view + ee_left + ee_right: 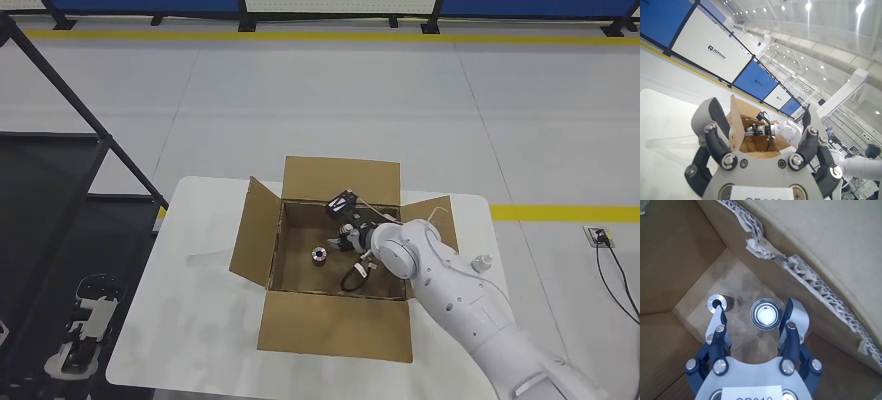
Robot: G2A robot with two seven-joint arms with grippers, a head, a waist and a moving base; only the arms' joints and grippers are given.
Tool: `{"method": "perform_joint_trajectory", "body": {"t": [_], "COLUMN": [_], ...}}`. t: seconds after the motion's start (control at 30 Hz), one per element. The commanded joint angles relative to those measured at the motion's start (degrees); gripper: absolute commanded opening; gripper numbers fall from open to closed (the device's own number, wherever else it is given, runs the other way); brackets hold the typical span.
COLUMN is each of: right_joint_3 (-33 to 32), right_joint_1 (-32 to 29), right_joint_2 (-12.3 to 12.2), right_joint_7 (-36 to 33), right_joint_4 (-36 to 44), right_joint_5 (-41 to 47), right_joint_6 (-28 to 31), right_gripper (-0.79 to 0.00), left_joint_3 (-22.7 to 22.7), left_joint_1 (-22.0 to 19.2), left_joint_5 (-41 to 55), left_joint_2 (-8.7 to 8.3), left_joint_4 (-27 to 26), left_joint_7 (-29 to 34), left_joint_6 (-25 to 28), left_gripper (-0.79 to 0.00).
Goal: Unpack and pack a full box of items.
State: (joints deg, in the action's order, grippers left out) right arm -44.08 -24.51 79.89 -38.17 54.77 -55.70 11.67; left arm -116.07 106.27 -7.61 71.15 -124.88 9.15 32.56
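Your right tool (754,305) hangs spread and empty inside the box (674,256), over a can (766,313) beside a metal ring (717,303). Its label (752,393) is cut off, unreadable. Your left tool (761,105), outside, is spread and empty.

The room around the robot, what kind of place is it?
Probably a factory hall or robot test lab: yellow floor lines, blue and white partition panels, and a high ceiling with rows of lights.
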Motion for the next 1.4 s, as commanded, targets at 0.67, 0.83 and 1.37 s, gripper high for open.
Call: {"method": "perform_joint_trajectory", "body": {"t": [0.67,0.83,1.37], "right_joint_3": [-51.8,-60.1,-51.2], "right_joint_1": [-57.1,-64.1,-46.8], "right_joint_2": [-11.7,-11.7,-11.7], "right_joint_7": [1.1,7.4,8.0], "right_joint_4": [64.8,59.6,32.2], "right_joint_5": [-11.0,-3.1,-3.3], "right_joint_6": [-8.7,-7.4,-6.6], "right_gripper": [-0.009,-0.132,-0.129], "left_joint_3": [0.0,0.0,0.0], "left_joint_1": [0.0,0.0,0.0], "left_joint_5": [0.0,0.0,0.0], "left_joint_2": [0.00,0.00,0.00], "left_joint_4": [0.0,0.0,0.0], "left_joint_7": [0.0,0.0,0.0], "left_joint_6": [0.0,0.0,0.0], "left_gripper": [0.000,0.000,0.000]}}
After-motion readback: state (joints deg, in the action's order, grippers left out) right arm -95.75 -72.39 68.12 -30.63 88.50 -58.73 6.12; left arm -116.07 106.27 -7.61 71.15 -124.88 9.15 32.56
